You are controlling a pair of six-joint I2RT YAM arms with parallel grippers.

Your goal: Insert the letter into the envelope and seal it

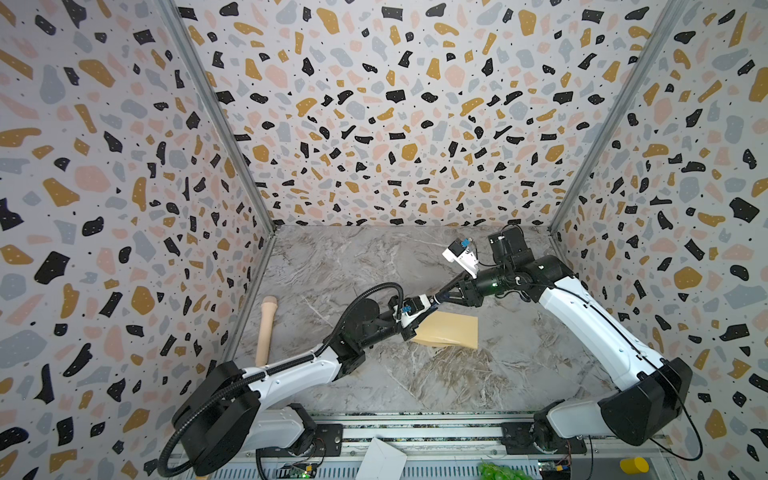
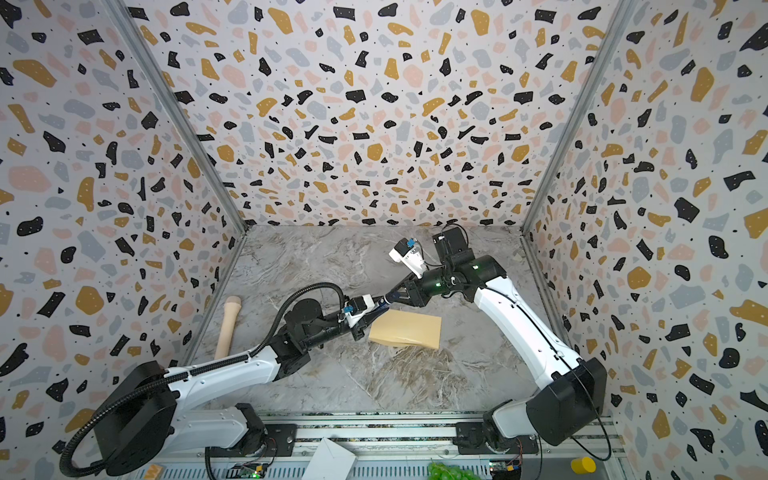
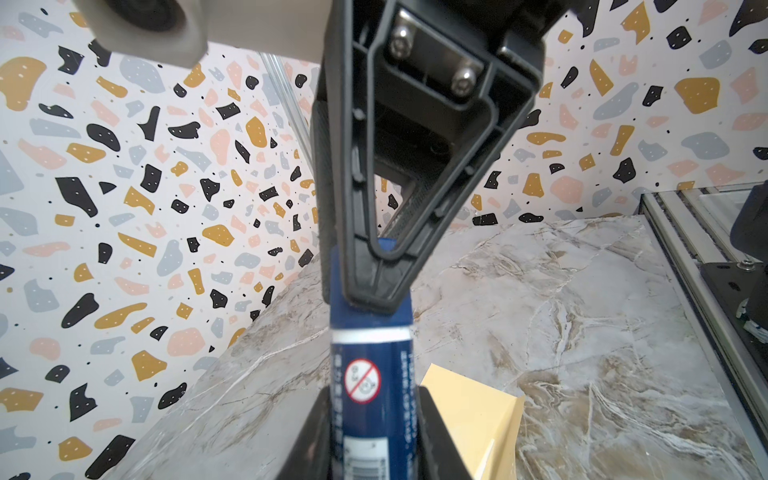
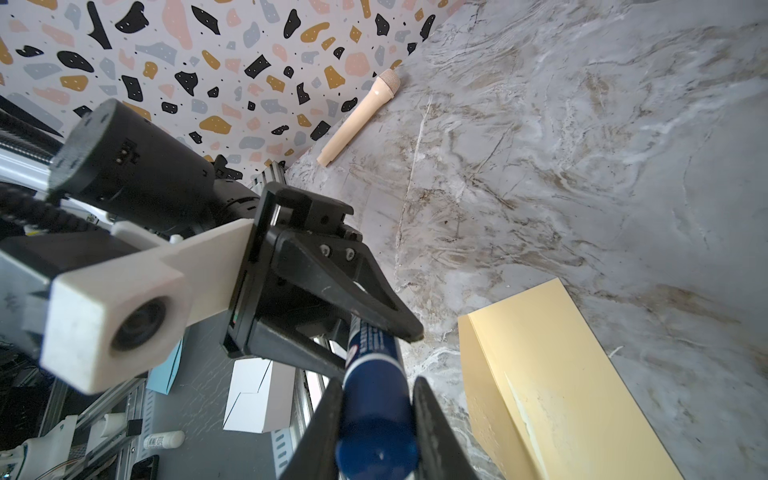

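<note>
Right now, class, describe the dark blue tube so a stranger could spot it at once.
On the grey marble table lies a tan paper envelope. Near its far left corner, the left gripper and right gripper clamp a dark blue plastic tube from opposite ends. Only it is a blue cylinder, with a white band and red prohibition sign.

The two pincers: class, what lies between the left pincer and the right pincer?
A dark blue tube bridges them: the left pincer grips one end, the right pincer the other. Both wrist views show it.
</note>
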